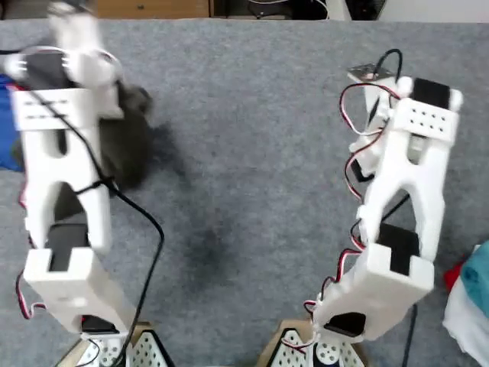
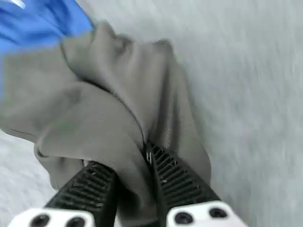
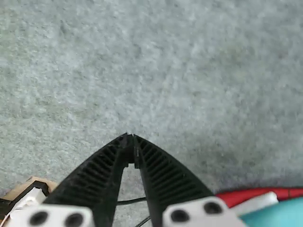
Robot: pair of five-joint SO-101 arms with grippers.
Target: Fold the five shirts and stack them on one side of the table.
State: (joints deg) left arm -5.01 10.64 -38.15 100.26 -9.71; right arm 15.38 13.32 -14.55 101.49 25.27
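Left gripper (image 2: 120, 156) clamps bunched grey shirt (image 2: 118, 94); right gripper (image 3: 129, 139) closed on nothing, over table (image 3: 189, 56). Cloth likely soft, light, floppy, sags; grip corners or hem.

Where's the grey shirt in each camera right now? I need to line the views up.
High view: grey shirt bunched at the table's left side, partly under the left arm.
Left wrist view: grey shirt mid-picture, pinched in the left gripper.
Right wrist view: faces grey table cover and red-and-teal cloths.
Shared landmark: the blue shirt beside the grey one.
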